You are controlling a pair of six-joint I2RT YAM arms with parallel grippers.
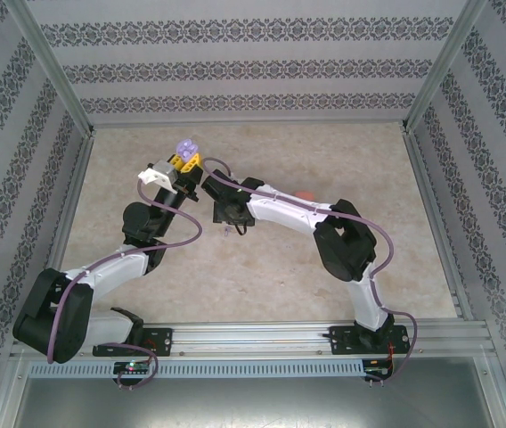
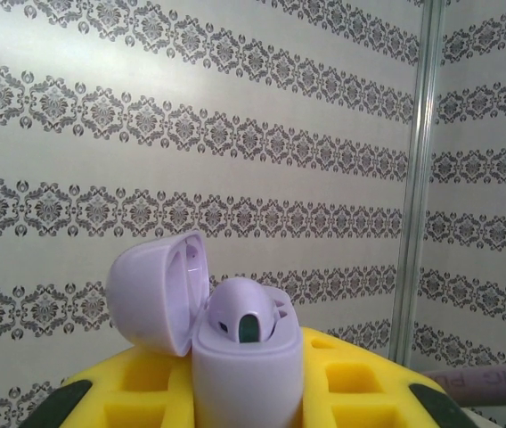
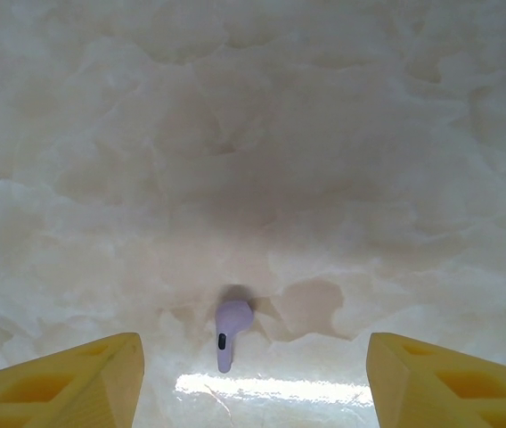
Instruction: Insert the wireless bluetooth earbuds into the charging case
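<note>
While the left gripper [image 2: 248,392] is clamped on a purple case [image 2: 248,357], upright between its yellow fingers [image 2: 137,392] with the lid [image 2: 159,290] swung open to the left, a seated earbud [image 2: 240,312] shows in the case mouth. The right gripper [image 3: 255,357] stands wide open and holds nothing. A loose earbud [image 3: 232,332], purple, lies on the worktop [image 3: 253,134] between its fingers, just left of centre, touching neither.
</note>
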